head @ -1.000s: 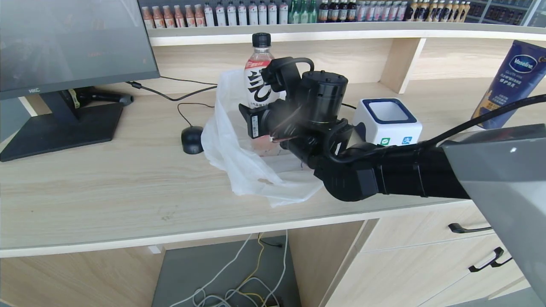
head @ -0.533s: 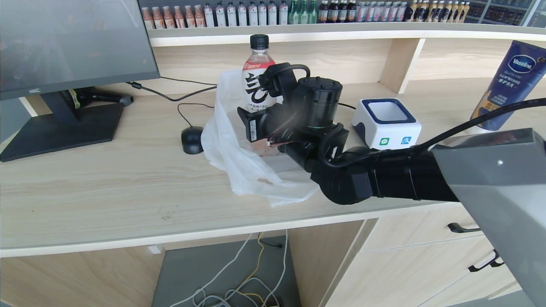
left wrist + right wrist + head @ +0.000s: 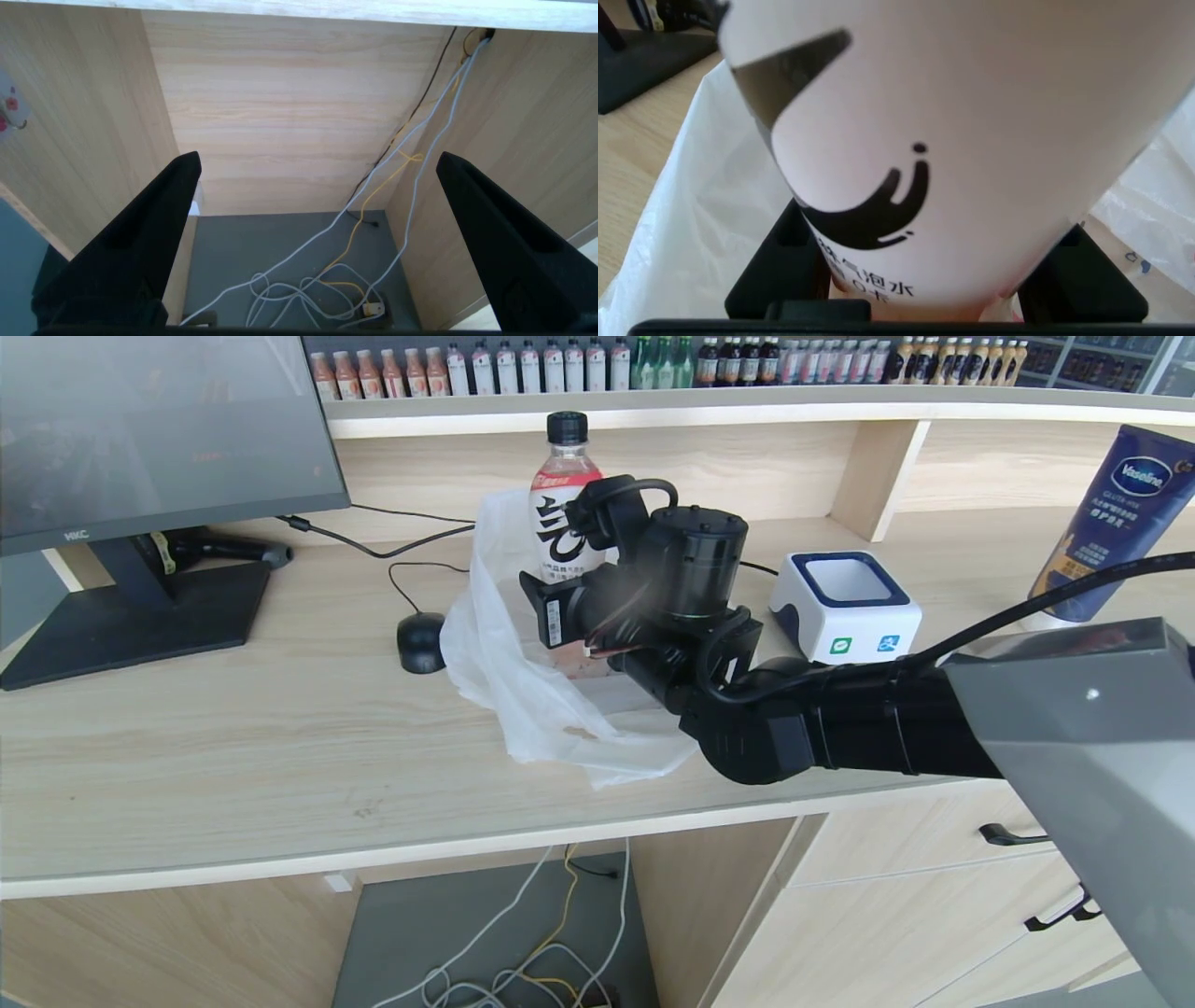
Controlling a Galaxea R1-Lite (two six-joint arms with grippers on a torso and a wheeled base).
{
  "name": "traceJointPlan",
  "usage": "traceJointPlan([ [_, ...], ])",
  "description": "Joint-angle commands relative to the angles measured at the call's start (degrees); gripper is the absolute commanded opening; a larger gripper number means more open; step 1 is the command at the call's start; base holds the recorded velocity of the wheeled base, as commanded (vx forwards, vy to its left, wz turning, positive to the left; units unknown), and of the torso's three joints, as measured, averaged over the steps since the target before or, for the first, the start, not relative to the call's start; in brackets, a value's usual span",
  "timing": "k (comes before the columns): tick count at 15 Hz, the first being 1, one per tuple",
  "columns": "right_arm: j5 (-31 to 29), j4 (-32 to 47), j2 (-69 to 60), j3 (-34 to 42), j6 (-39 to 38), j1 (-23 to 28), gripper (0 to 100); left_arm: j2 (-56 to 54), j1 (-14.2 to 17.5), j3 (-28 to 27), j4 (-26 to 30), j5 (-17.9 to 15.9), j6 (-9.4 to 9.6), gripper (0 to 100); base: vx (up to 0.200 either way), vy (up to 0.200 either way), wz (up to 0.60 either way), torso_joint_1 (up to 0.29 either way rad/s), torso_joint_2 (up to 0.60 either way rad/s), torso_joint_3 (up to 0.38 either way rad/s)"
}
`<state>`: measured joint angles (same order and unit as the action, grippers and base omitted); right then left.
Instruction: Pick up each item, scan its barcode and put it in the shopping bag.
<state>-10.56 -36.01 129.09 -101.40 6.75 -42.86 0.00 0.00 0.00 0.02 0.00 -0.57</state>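
My right gripper is shut on a clear drink bottle with a black cap and a white label. It holds the bottle upright over the open white shopping bag on the counter. In the right wrist view the bottle's label sits close up between the black fingers, with the bag below. The white barcode scanner stands to the right of the bag. My left gripper is open in front of the counter, facing loose cables under it.
A monitor on a black stand and a black mouse sit left of the bag. A tall blue tube stands at the far right. A shelf of bottles runs along the back. Drawers lie below the counter.
The right gripper moved the bottle slightly left and down a second ago, then stayed nearly still over the bag.
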Motion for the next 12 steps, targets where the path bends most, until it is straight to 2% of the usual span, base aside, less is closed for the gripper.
traceJointPlan([
  [1, 0.01, 0.06, 0.38, 0.06, 0.01, -0.03, 0, 0.00, 0.00, 0.00, -0.02, 0.09, -0.04, 100, 0.000, 0.000, 0.00, 0.000, 0.00, 0.000],
  [11, 0.01, 0.06, 0.29, 0.06, -0.07, -0.12, 0, 0.00, 0.00, 0.00, -0.02, 0.09, -0.04, 100, 0.000, 0.000, 0.00, 0.000, 0.00, 0.000],
  [12, -0.08, -0.02, 0.29, 0.06, -0.07, -0.12, 100, 0.00, 0.00, 0.00, 0.06, 0.00, -0.04, 100, 0.000, 0.000, 0.00, 0.000, 0.00, 0.000],
])
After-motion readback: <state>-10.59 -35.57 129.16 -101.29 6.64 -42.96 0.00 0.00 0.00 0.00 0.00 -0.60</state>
